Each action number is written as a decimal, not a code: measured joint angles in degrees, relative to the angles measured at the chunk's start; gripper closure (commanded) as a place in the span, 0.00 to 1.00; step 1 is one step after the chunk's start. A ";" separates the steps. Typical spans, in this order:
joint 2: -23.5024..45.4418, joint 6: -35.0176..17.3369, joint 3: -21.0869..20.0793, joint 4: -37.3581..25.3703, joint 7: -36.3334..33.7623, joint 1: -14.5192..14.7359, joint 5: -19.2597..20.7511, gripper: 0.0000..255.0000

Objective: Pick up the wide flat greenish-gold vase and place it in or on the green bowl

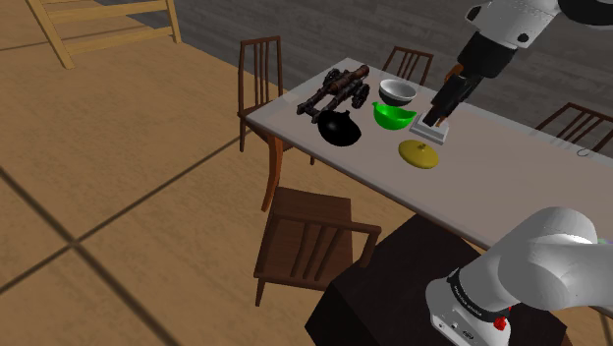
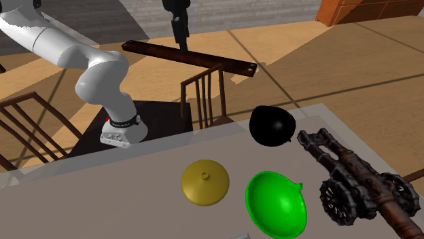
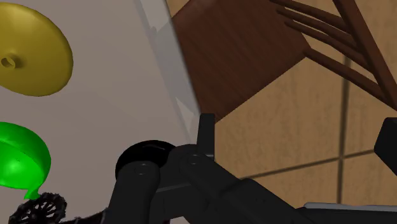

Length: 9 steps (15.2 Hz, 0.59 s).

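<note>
Green bowl (image 1: 393, 116) lies empty near the gripper (image 1: 435, 118), whose jaws stand wide apart. Gold vase (image 1: 418, 153) sits beside it on the pale table (image 1: 491, 187), not touched by the jaws.

Vase surroundings: bare tabletop (image 1: 511, 187) all round the gold vase (image 1: 418, 153), open from above.
Bowl approach: green bowl (image 1: 393, 116) is hemmed in the shoulder view by the grey bowl (image 1: 397, 92) just above and the black round vase (image 1: 340, 129) at left.
Upper left: cannon model (image 1: 336, 90) blocks.

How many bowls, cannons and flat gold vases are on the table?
Bowls: 2, the green bowl and the grey-white bowl
Cannons: 1, the brown cannon
Flat gold vases: 1, the gold vase
Total: 4
</note>
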<state>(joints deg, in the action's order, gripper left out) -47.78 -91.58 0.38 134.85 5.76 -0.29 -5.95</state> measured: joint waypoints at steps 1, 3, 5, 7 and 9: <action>0.00 0.00 0.00 0.00 0.00 0.00 0.00 0.00; 0.08 -1.14 1.29 1.12 1.54 -0.38 0.79 0.00; 0.07 -2.78 3.83 2.92 4.40 -1.20 2.35 0.00; 1.09 -4.73 6.03 3.91 6.92 -1.84 3.63 0.00; 1.36 -7.17 8.14 6.08 9.37 -2.51 4.84 0.00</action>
<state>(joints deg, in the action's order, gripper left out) -46.42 -98.75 8.52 140.92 15.14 -2.80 -1.11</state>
